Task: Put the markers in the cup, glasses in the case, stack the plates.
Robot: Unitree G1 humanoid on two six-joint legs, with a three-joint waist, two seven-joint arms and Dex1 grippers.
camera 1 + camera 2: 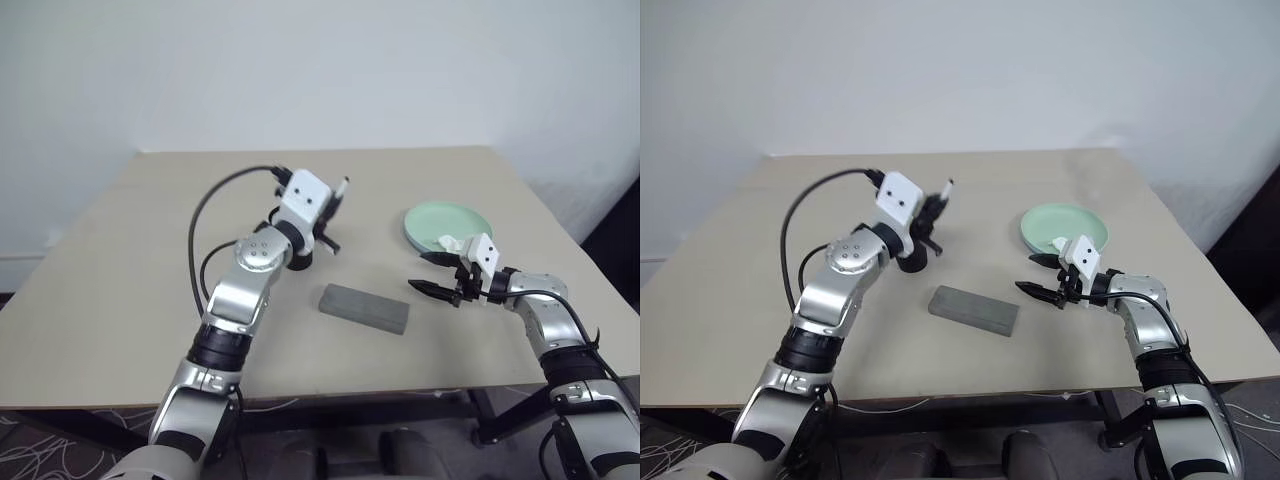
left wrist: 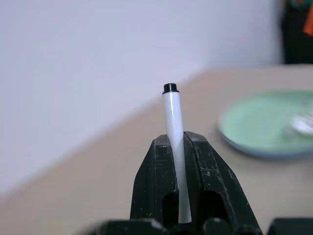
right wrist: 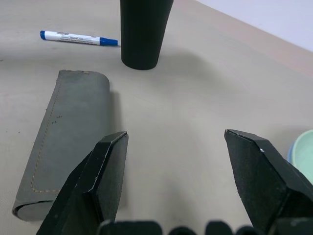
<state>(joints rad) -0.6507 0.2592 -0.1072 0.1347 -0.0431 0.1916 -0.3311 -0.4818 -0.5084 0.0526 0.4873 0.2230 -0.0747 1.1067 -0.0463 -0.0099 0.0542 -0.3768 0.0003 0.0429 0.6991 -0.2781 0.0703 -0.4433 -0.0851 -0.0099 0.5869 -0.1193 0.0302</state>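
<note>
My left gripper is raised above the table's middle and shut on a white-barrelled marker with a black end; the marker sticks out past the fingers. A second marker, white with blue ends, lies on the table beside the black cup. The grey case lies closed near the front edge. My right gripper hovers open just right of the case, holding nothing. The mint green plate sits on a light blue one at the right. The glasses are out of view.
The beige table has bare room on its left half and along the back. Something small and white lies on the green plate. The left arm's black cable loops above the table.
</note>
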